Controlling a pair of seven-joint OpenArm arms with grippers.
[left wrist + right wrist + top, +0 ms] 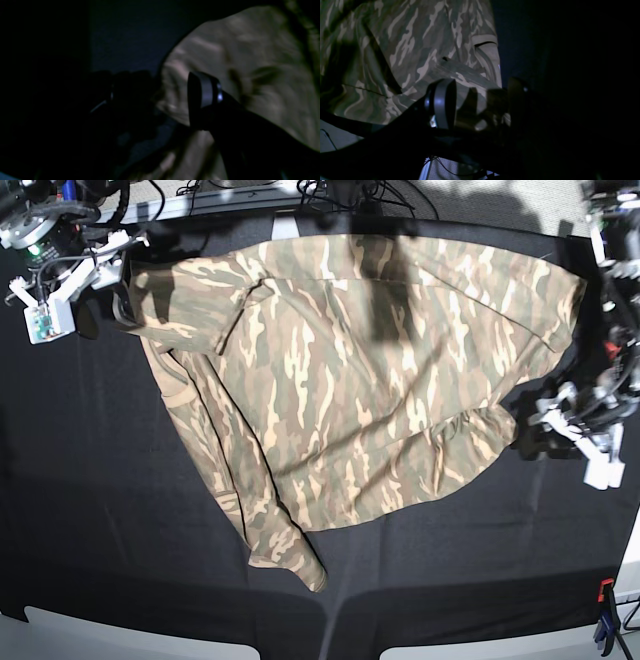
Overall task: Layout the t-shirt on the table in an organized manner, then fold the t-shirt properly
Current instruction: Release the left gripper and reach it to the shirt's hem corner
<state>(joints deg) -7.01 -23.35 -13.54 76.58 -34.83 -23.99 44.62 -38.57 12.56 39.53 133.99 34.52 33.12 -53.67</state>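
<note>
A black cloth covers the table (110,520), with a blue-and-red clamp (605,620) on its near right edge and a strip of pale floor (130,642) below it. Going from that near edge back, the t-shirt (350,380) lies spread across the middle and far half, camouflage side up, one long folded strip trailing toward the front.

Only the base view gives this whole layout. It places the left gripper (535,435) at the shirt's right edge and the right gripper (120,280) at its far left corner.

The left wrist view is dark and blurred. It shows one finger (203,97) of the left gripper against paler fabric, the other lost in shadow; I cannot tell whether it holds the cloth.

The right wrist view is sharper. There the right gripper (480,105) is part open above a bunched fold of the shirt, with a turned-back sleeve hem (485,40) beyond it.
</note>
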